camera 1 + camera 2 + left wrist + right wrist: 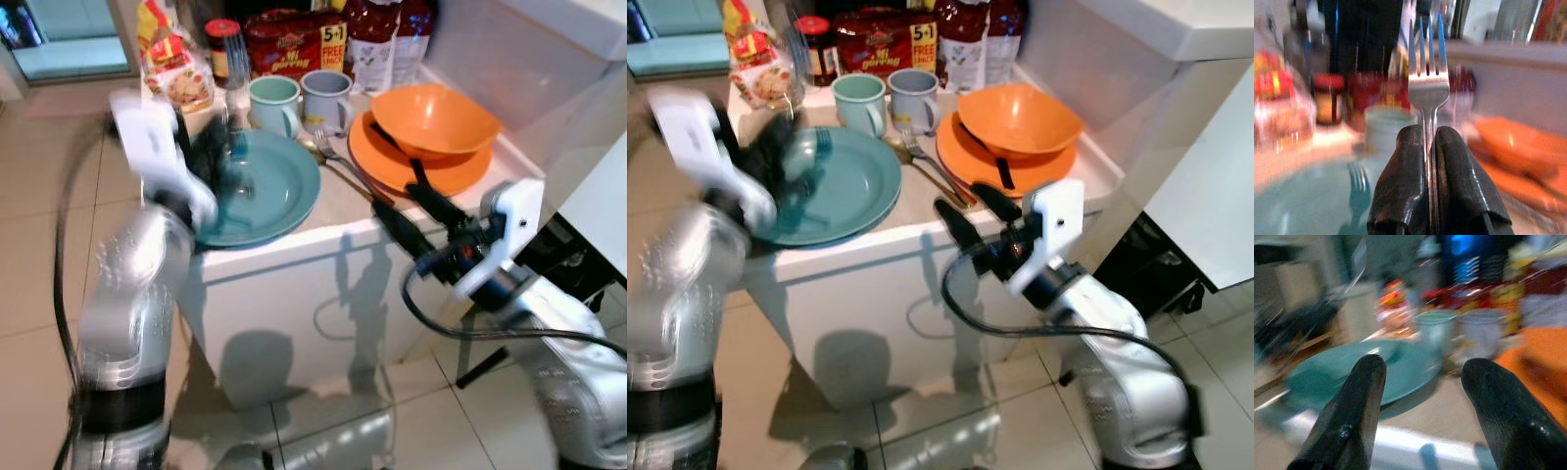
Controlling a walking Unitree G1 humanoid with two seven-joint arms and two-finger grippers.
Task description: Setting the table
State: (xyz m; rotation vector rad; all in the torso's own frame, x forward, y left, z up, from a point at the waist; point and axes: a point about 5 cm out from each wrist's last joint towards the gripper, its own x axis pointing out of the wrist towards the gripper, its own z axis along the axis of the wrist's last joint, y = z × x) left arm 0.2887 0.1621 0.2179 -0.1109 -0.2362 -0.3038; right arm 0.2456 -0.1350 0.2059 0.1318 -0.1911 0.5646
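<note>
left gripper [1430, 147]: jaws clenched on a fork [1428, 83], tines up, held over the teal plate [257, 191] | right gripper [1422, 382]: jaws released, nothing between them, at the surface [338, 201] edge | beyond right jaws: orange bowl [1017, 116] on orange plate [965, 157], two mugs [299, 101]

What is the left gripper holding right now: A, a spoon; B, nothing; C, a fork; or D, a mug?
C: in the left wrist view the left gripper's two black fingers are pinched shut on the handle of a metal fork, tines up, above the teal plate.
</note>
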